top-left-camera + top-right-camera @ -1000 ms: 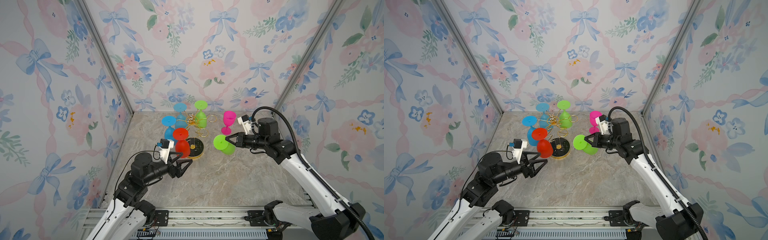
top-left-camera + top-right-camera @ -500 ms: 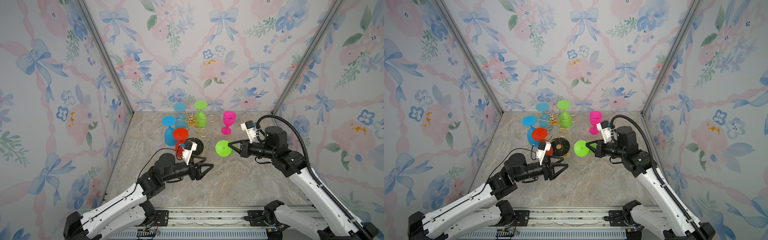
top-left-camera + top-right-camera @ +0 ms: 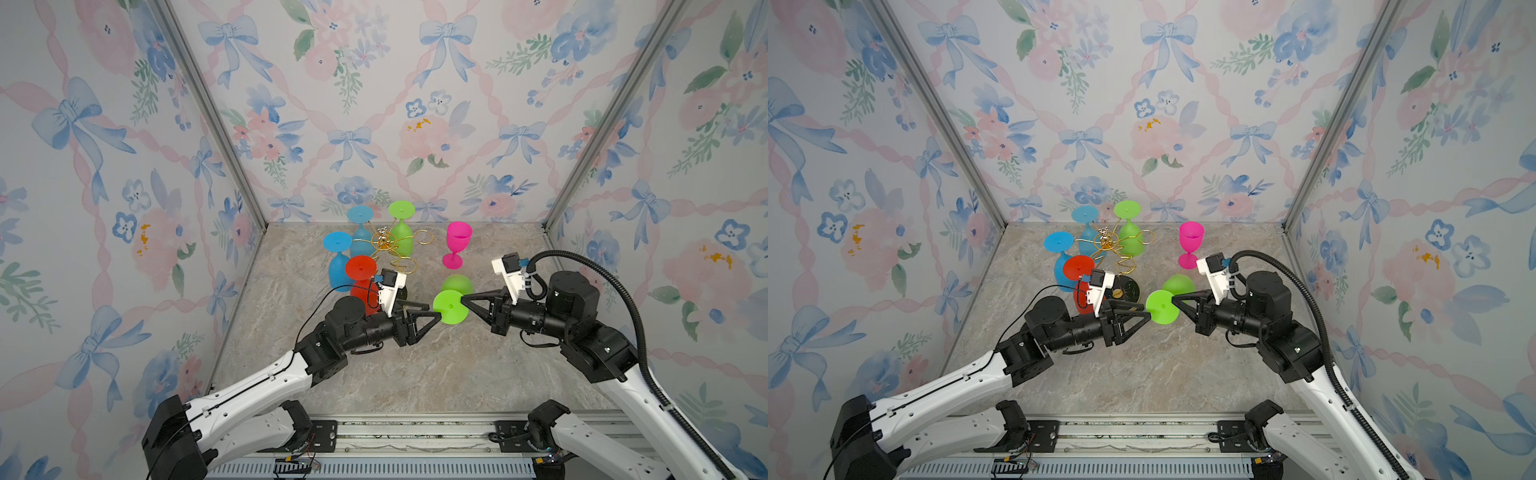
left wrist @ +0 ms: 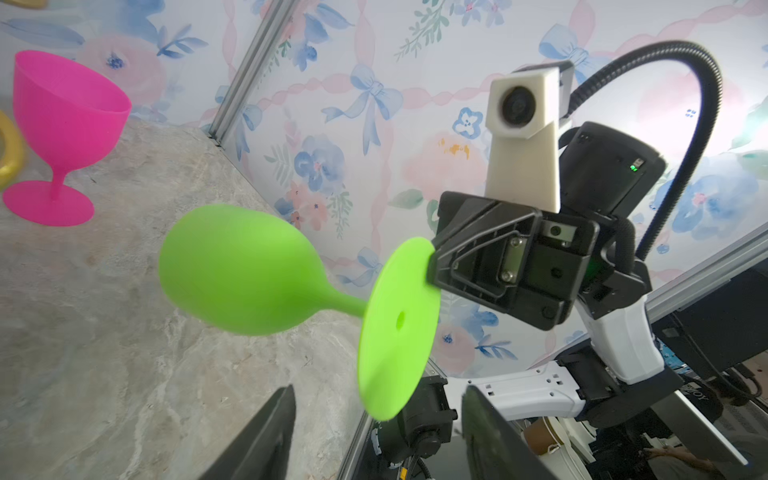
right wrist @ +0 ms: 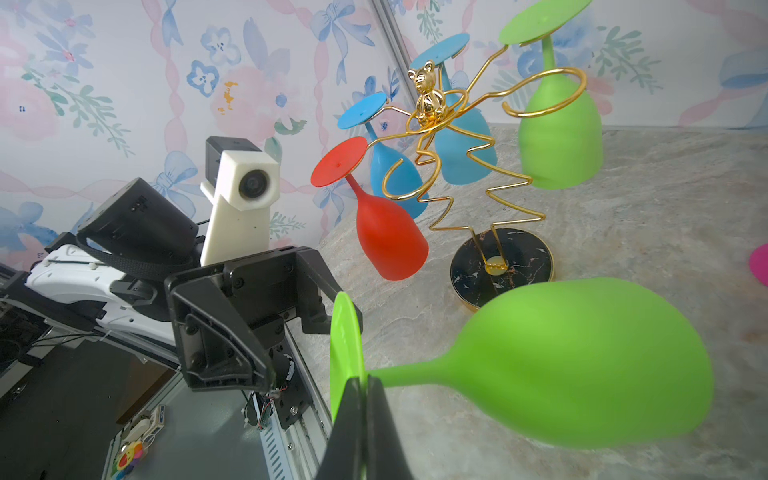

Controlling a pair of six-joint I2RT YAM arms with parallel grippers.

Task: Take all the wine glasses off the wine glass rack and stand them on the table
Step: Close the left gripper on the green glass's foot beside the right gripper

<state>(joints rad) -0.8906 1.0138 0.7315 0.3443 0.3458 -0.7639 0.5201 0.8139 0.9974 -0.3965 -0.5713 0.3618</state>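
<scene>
The gold wine glass rack (image 3: 386, 245) (image 3: 1106, 245) (image 5: 436, 112) stands at the back with red (image 3: 360, 268), blue and green glasses hanging on it. A green wine glass (image 3: 449, 306) (image 3: 1162, 306) (image 4: 237, 270) (image 5: 582, 365) lies level in the air, off the rack, its bowl toward the back. My right gripper (image 3: 463, 298) (image 3: 1175, 299) (image 5: 365, 380) is shut on the rim of its foot. From the opposite side, my left gripper (image 3: 434, 311) (image 3: 1146, 311) (image 4: 379, 390) stands open, with the foot's other edge between its fingers. Whether they touch it is unclear.
A pink glass (image 3: 457, 241) (image 4: 62, 124) stands upright on the marble table to the right of the rack. The rack's black round base (image 3: 1125, 286) (image 5: 503, 266) sits just behind my left wrist. Papered walls close in the table on three sides.
My left arm has swung from beside the red glass rightward to the green glass's foot, its jaws narrowing. My right gripper has brought the green glass up and toward the front.
</scene>
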